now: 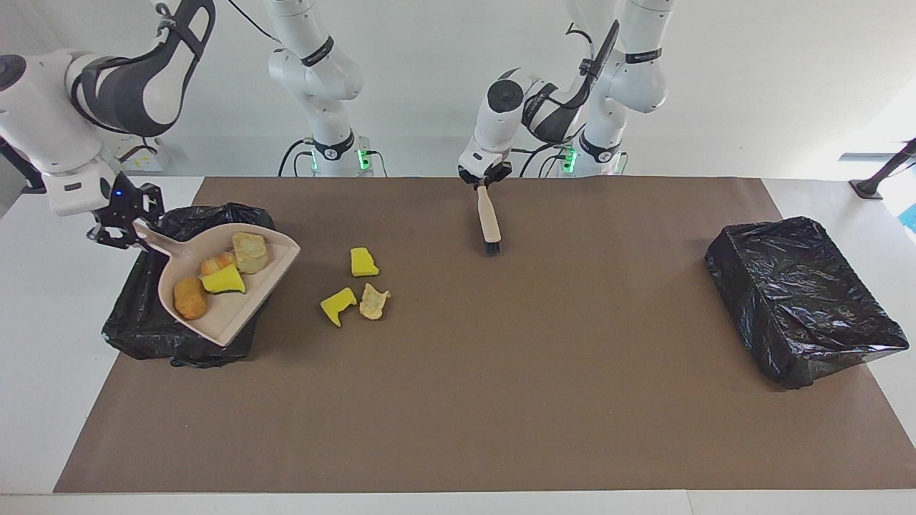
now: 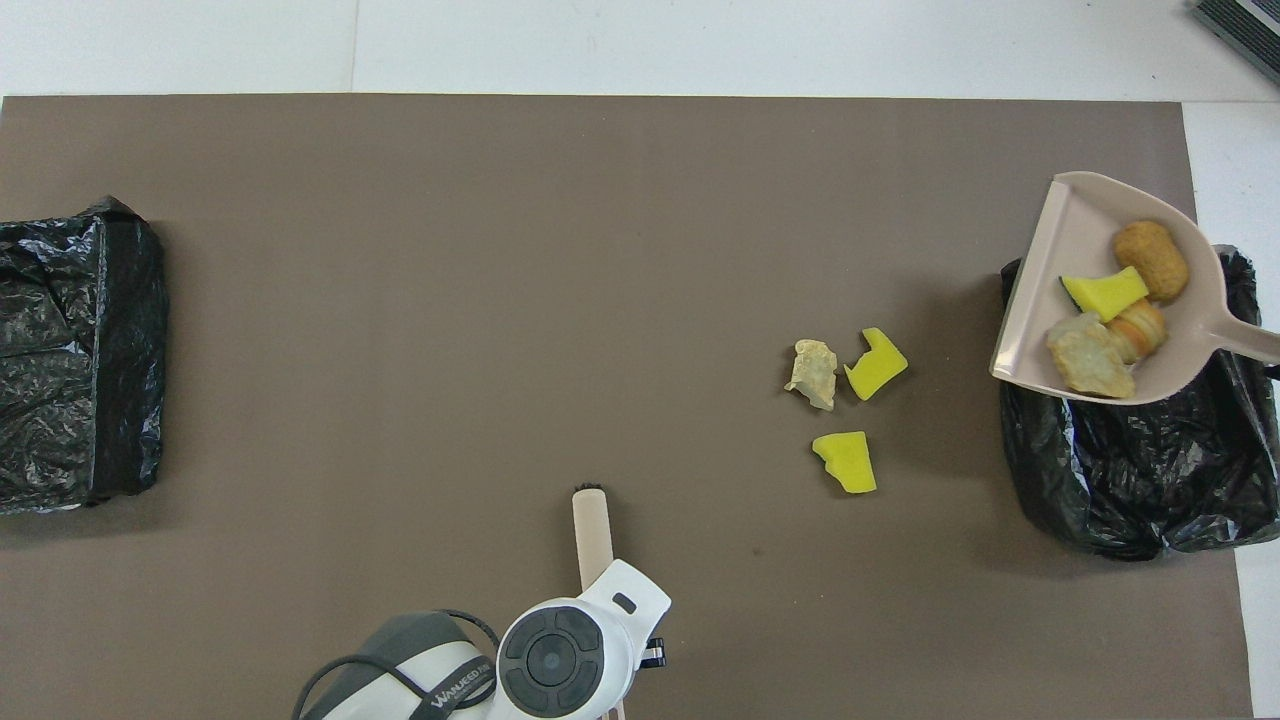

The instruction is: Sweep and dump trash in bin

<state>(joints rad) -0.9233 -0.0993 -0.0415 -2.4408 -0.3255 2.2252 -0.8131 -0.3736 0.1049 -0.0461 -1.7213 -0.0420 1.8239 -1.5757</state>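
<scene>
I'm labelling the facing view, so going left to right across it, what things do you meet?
right gripper → dustpan over the first bin → three loose scraps → brush under the left gripper → second bin.

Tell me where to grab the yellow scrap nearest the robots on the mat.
Grip the yellow scrap across its two flat sides, coming straight down from above. It lies flat and alone on the mat, apart from the other two loose scraps, so nothing crowds the jaws.
</scene>
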